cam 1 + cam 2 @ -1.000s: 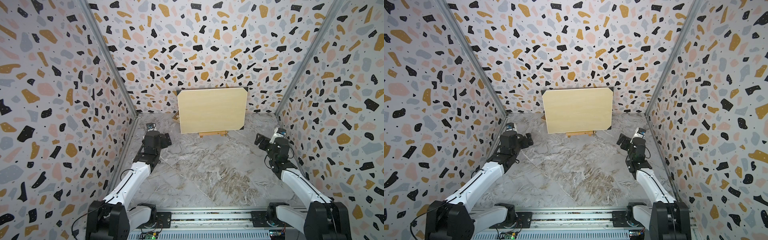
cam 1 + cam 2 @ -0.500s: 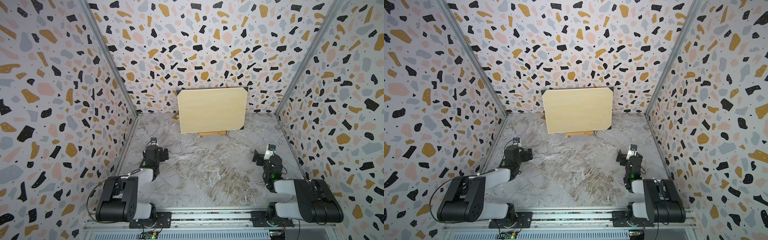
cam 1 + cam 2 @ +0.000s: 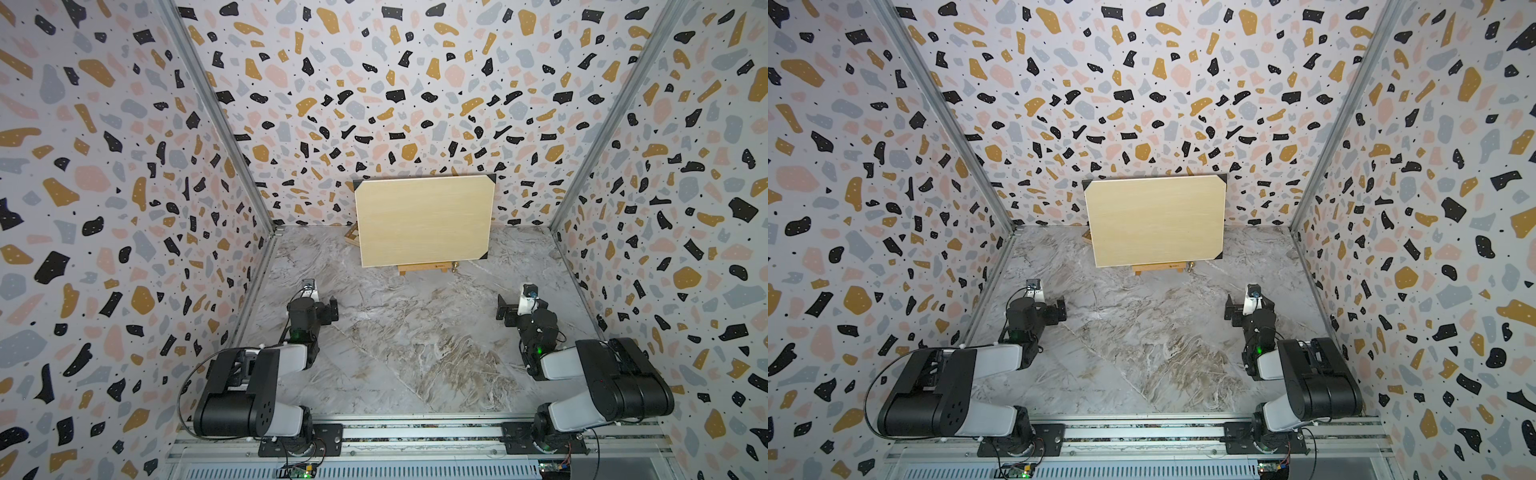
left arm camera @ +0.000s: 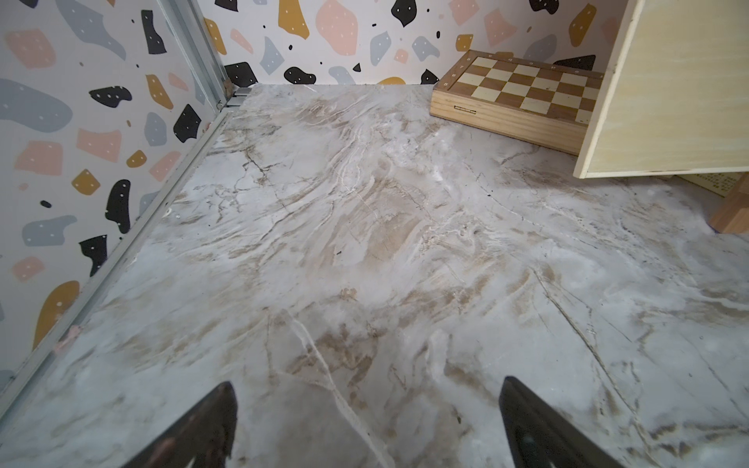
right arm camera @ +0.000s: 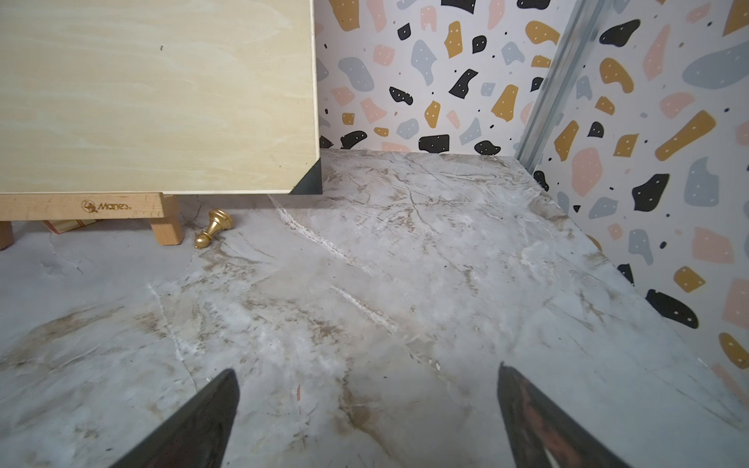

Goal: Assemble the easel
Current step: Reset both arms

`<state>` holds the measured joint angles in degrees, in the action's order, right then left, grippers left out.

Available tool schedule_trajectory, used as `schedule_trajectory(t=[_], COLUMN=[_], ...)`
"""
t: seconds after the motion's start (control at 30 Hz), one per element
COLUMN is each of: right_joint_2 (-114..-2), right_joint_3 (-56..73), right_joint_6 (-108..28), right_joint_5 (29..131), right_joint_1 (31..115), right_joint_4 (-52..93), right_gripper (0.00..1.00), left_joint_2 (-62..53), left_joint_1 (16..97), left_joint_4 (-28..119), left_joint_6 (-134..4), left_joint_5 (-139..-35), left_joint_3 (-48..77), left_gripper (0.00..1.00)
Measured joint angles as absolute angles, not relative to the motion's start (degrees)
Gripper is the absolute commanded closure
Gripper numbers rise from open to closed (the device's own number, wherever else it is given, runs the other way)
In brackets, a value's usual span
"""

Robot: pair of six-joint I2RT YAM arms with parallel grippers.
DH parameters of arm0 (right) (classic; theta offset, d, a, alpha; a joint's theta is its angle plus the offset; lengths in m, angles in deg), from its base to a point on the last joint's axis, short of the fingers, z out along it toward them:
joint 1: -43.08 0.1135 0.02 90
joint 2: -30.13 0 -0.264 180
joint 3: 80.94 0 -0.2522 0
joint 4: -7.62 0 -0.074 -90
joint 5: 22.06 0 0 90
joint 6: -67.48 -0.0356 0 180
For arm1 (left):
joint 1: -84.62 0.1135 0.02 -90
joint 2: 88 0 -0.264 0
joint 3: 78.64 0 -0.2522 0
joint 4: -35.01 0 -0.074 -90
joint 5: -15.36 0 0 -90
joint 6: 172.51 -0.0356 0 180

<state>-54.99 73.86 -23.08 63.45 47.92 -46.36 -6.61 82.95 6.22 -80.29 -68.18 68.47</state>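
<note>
Easel [image 5: 81, 206]: mid rear edge of the marble tabletop [image 3: 415, 332], mostly hidden behind the pale board [image 3: 424, 220] on its ledge | left gripper [image 4: 367, 383], right gripper [image 5: 367, 368]: both wide, empty, well apart from it | we judge it light, stiff, tippy; grasp the ledge bar or a leg | brass knob [image 5: 212, 229] just beside its foot

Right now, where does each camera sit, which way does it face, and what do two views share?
Both top views: high above the near edge, looking down toward the back wall, at the table, board and easel; both folded arms, left gripper and right gripper show.
Left wrist: low over the table, facing the back left corner and the chessboard; its open fingertips show.
Right wrist: low, facing the back right corner, easel and knob; its open fingertips show.
Shared: every view shows the board.
</note>
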Motion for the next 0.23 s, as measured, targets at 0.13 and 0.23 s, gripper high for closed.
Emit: schedule_trajectory(t=[0.13, 0.23], right_joint_2=[-55.01, -55.01], right_joint_3=[73.82, 73.69], right_joint_6=[-22.86, -22.64], right_joint_5=[63.64, 64.10], right_joint_1=[47.92, 47.85], right_joint_4=[-46.27, -46.27], right_gripper=[0.00, 0.00], left_joint_2=[-6.61, -6.61], left_joint_1=[82.95, 82.95], left_joint_4=[6.22, 6.22], left_joint_6=[-80.33, -80.36], left_joint_5=[-68.18, -68.18], left_joint_3=[68.47, 68.47], left_gripper=[0.01, 0.01])
